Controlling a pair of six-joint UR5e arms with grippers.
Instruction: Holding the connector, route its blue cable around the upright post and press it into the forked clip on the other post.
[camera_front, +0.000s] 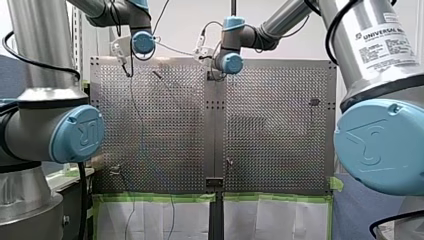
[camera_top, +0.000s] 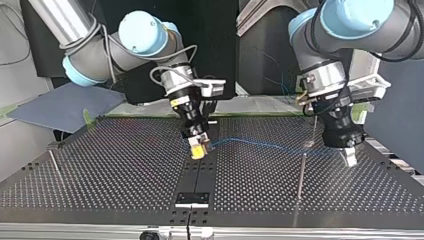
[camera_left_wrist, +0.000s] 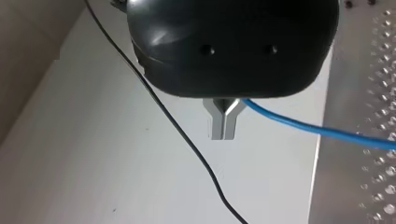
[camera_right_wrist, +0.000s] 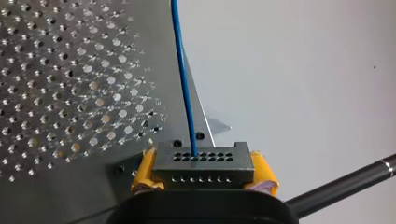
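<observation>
My right gripper (camera_right_wrist: 204, 173) has its yellow pads clamped on the black connector (camera_right_wrist: 203, 158). From the connector, the blue cable (camera_top: 260, 144) runs over the table toward my left gripper (camera_left_wrist: 223, 133), whose metal fingers are closed with the cable at their root. The upright post (camera_top: 301, 175) stands near my left gripper. The cable passes behind the post and is not yet wrapped around it. The forked clip is too small to make out.
</observation>
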